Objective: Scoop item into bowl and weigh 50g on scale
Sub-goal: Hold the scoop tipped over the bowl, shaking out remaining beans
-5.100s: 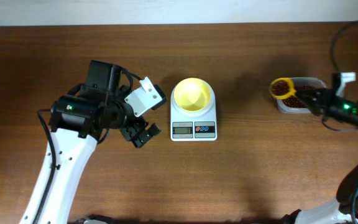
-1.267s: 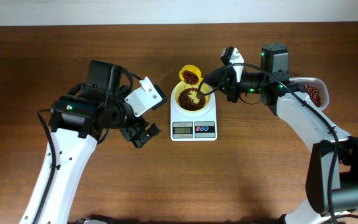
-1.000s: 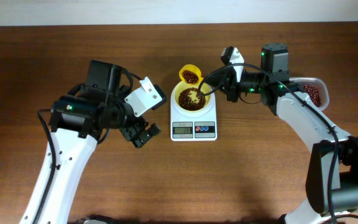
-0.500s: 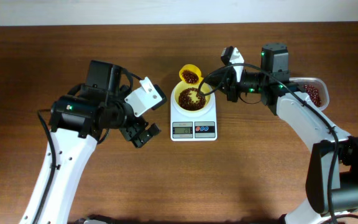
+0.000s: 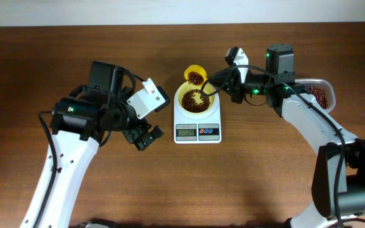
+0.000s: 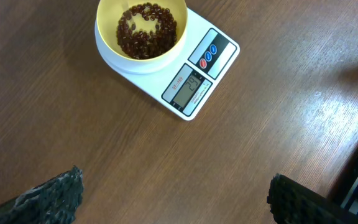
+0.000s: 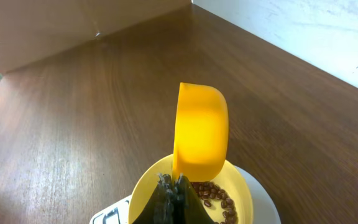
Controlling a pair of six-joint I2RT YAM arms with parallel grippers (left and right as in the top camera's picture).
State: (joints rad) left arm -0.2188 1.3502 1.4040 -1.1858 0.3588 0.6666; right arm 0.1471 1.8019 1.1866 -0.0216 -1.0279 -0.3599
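Overhead view: the yellow scoop (image 5: 194, 76) tilts over the bowl (image 5: 184, 96) on the scale (image 5: 197, 132), with beans (image 6: 146, 31) in both. The right gripper (image 7: 171, 198) is clamped on the scoop's handle. The left gripper (image 6: 176, 196) gapes empty. Recommended: trickle beans slowly, watching the display (image 6: 189, 91).

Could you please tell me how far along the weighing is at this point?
Done: beans already lie in the bowl on the scale. In hand: the right gripper tilts the yellow scoop over the bowl. Still to do: the display seems to read 29, so more beans are needed to reach 50.
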